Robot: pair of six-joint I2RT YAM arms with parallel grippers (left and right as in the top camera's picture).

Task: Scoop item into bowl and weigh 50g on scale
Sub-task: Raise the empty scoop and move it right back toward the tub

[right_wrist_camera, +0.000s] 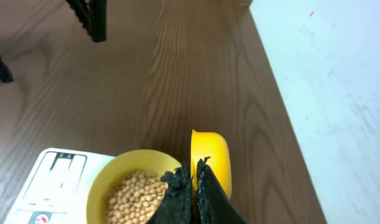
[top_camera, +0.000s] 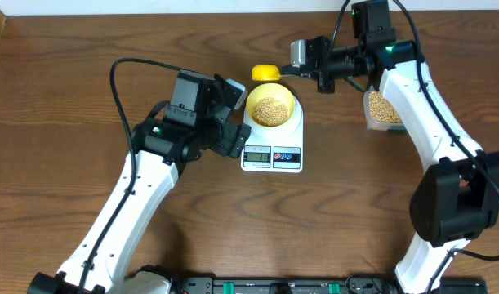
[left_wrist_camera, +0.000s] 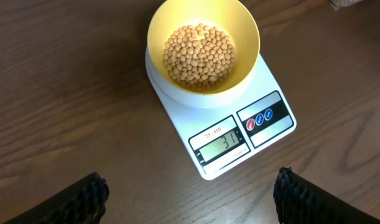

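Observation:
The pale yellow bowl (top_camera: 291, 100) stands on the white scale (top_camera: 272, 157) and holds a heap of tan beans (top_camera: 271, 110). In the left wrist view the bowl (left_wrist_camera: 249, 43), the beans (left_wrist_camera: 199, 55) and the scale (left_wrist_camera: 267, 93) all show, and the display reads 31. My left gripper (left_wrist_camera: 193, 199) (top_camera: 231, 114) is open and empty, just left of the scale. My right gripper (right_wrist_camera: 194, 180) is shut on the handle of a yellow scoop (right_wrist_camera: 209, 155), holding the scoop (top_camera: 264, 72) just behind the bowl (right_wrist_camera: 112, 174); its head looks turned on edge.
A clear plastic tub of beans (top_camera: 384, 110) stands to the right of the scale, under the right arm. The table's back edge and a pale wall (right_wrist_camera: 326, 74) lie just behind the scoop.

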